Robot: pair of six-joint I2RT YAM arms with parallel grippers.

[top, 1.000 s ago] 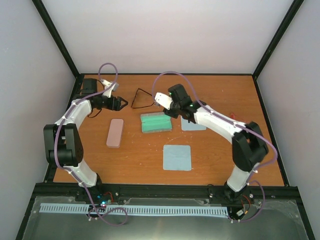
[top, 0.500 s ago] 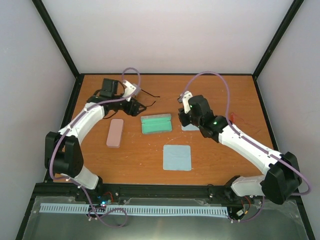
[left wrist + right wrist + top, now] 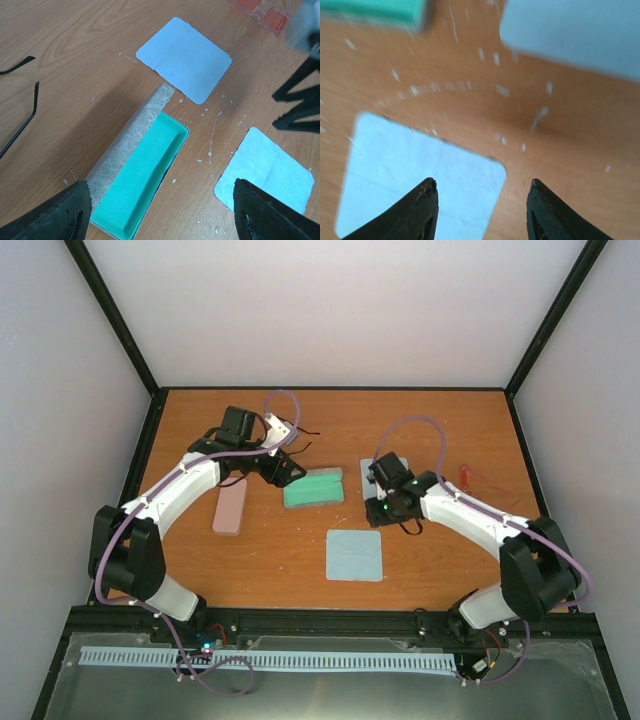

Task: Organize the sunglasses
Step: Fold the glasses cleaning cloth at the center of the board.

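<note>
Sunglasses (image 3: 36, 97) are free now: your right gripper (image 3: 482, 182) is moving down by the blue cloths, jaws apart and empty, so your left gripper (image 3: 160, 182), wide and empty, should take them next.

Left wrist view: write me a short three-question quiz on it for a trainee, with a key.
1. True or false: the green case lies shut.
2. How many blue cloths show on the table? A one, B two, C three.
3. Fill in: the left end effector holds ____.
Key: 1 false, it lies open, lid folded back. 2 B. 3 nothing; it hangs open above the case.
</note>
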